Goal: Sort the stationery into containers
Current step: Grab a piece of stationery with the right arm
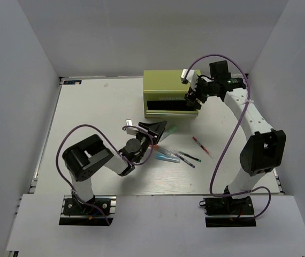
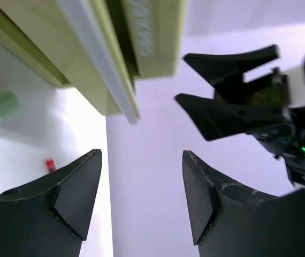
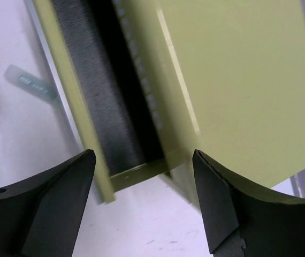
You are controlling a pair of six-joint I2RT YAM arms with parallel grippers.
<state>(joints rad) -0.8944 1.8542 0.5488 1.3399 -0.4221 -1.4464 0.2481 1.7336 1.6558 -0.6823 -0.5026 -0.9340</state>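
Left arm [image 1: 88, 160]: nearest the overhead camera, base at the near edge of the counter [image 1: 88, 107]; it folds over and reaches right toward the pens, probably to be in place for a pick.
Left tool [image 1: 159, 128]: spread wide and empty. Its wrist view shows nothing between the fingers [image 2: 77, 187]; it hangs over the pen cluster, just beside the mint-green highlighter [image 1: 172, 130].
Stationery: all loose on the counter, none seen in a drawer. The orange-capped highlighter [image 1: 158, 147], light-blue highlighter [image 1: 167, 158], thin dark pens [image 1: 189, 157] and red pen [image 1: 201, 146] lie near one another in front of the box.
Toolbox [image 1: 166, 85]: lime-green, at the far middle of the counter, its front turned to the arms so the drawers open toward the pens.
Open drawer [image 3: 104, 96]: stands drawn out; the part of its dark lining that shows is bare, so it looks ready to take pens.
Right tool [image 1: 193, 99]: spread wide, gripping nothing. Its fingers [image 3: 51, 203] straddle the drawer's right end; whether either touches the metal cannot be told. It likely sits there to work or steady the drawer.
Step in hand: judged early, sorting not yet begun, with the left tool best placed for a first pick.
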